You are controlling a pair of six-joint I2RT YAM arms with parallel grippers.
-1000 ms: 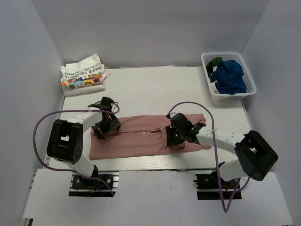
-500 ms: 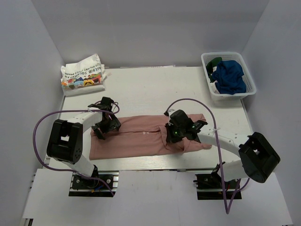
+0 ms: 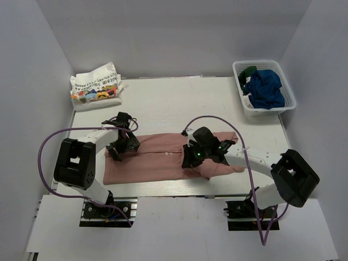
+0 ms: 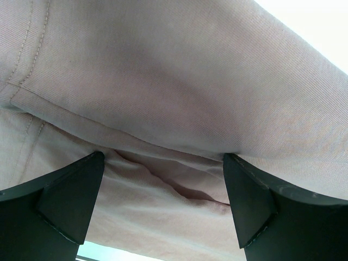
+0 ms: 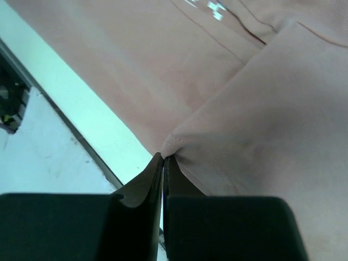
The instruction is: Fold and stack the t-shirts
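A dusty pink t-shirt (image 3: 157, 160) lies flat across the near middle of the table, partly folded. My right gripper (image 3: 191, 156) is shut on a corner of its right part (image 5: 179, 142), held over the shirt's middle, with cloth trailing right. My left gripper (image 3: 120, 148) is open over the shirt's left end; its fingers (image 4: 70, 196) straddle a cloth fold (image 4: 174, 179). A folded white tee with colourful print (image 3: 95, 87) lies at the far left. A navy blue tee (image 3: 265, 88) and a dark green one (image 3: 249, 71) are in the basket.
The white mesh basket (image 3: 288, 102) stands at the far right. The table's near edge (image 3: 163, 187) runs just below the pink shirt. Grey walls close in the left, back and right sides.
My right gripper has moved left with the pink shirt's corner, drawing the right part over the middle. The left gripper has stayed in place.
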